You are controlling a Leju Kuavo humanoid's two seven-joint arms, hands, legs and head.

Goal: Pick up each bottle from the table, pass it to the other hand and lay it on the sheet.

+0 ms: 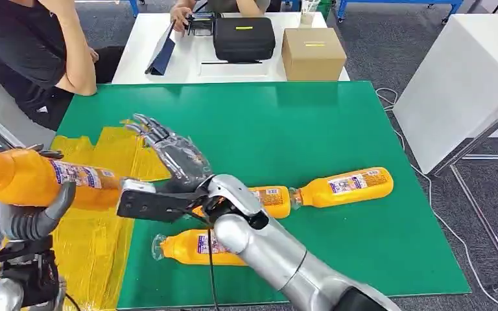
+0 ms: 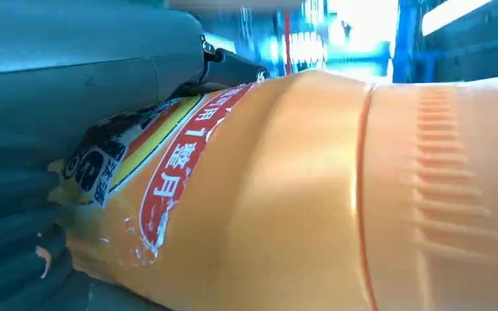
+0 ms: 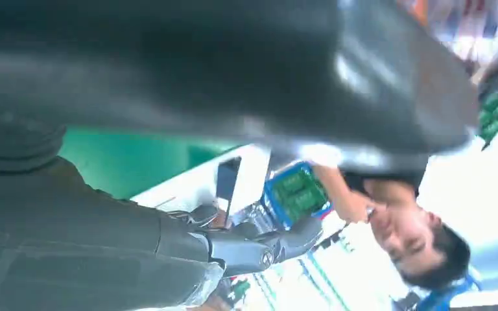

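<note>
Grey thumb (image 1: 57, 202) curled under an orange bottle (image 1: 45, 179), left hand (image 1: 29, 217) gripping it at the near left, the bottle lying level above the yellow sheet (image 1: 97, 240) with its label (image 1: 78, 173) facing up. Same bottle close against the palm in the left wrist view (image 2: 311, 194), red and white label pressed by the thumb. Right hand (image 1: 172, 152) empty, fingers (image 1: 144, 124) spread and straight, reaching far-left over the green mat (image 1: 298, 123) just beside the sheet's far edge. Three more bottles lying on the mat: one near (image 1: 198, 247), partly under the right forearm; one behind the wrist (image 1: 271, 201); one to the right (image 1: 347, 186), its neck against the other's base. Farther off, a white table (image 1: 188, 58) with a black case (image 1: 244, 37) and a cardboard box (image 1: 312, 53). Person's arm (image 1: 71, 45) at the far left.
</note>
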